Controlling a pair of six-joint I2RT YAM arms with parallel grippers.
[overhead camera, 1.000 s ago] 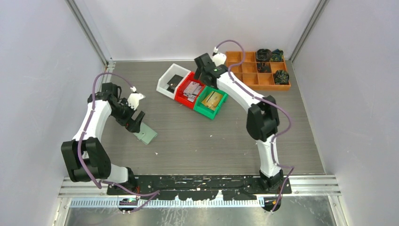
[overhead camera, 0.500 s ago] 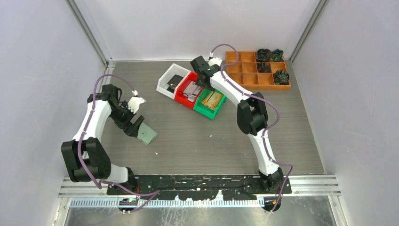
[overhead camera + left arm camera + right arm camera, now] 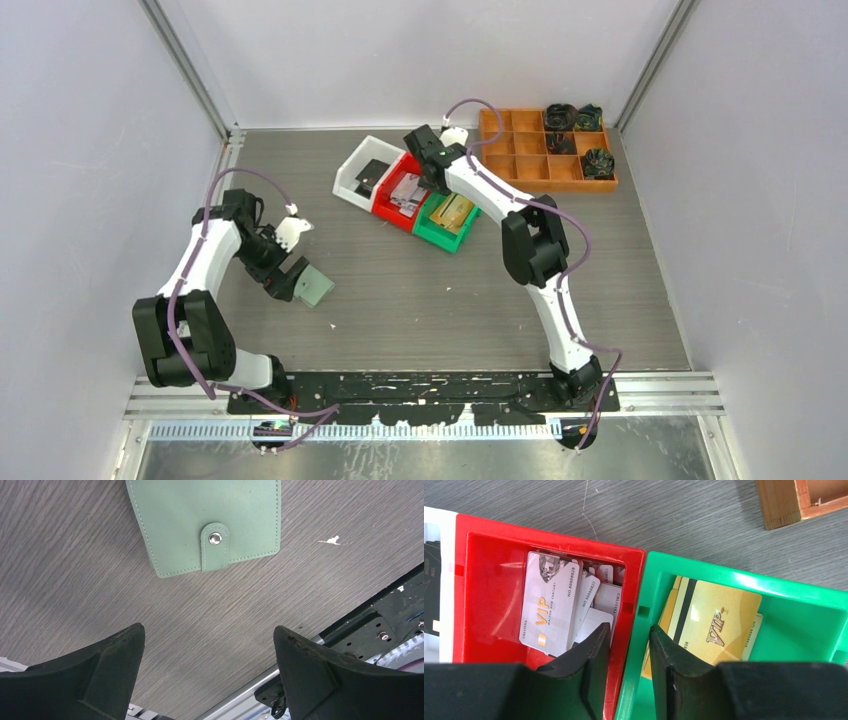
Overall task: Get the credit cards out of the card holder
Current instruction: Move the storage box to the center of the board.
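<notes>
- The left pincer (image 3: 207,632) hangs above the table (image 3: 75,580), fingers spread wide, nothing between them.
- Just beyond its fingertips, the card holder (image 3: 205,520) lies flat on the table, well apart from the bins. It is folded shut: mint green, stitched along the edge, with the snap tab (image 3: 215,545) lapped over the front face. No card shows at any edge.
- The right pincer (image 3: 628,630) grips the adjoining walls of the red bin (image 3: 489,535) and the green bin (image 3: 774,587). Its fingers are drawn near together with a narrow gap, the walls held between them.
- The credit cards (image 3: 549,605) lie sorted in the bins: silvery printed ones in the red bin, gold ones in the green bin, dark ones in the white bin (image 3: 347,180).
- Judgement: extraction appears largely complete. Whether the closed holder retains any card cannot be determined.
</notes>
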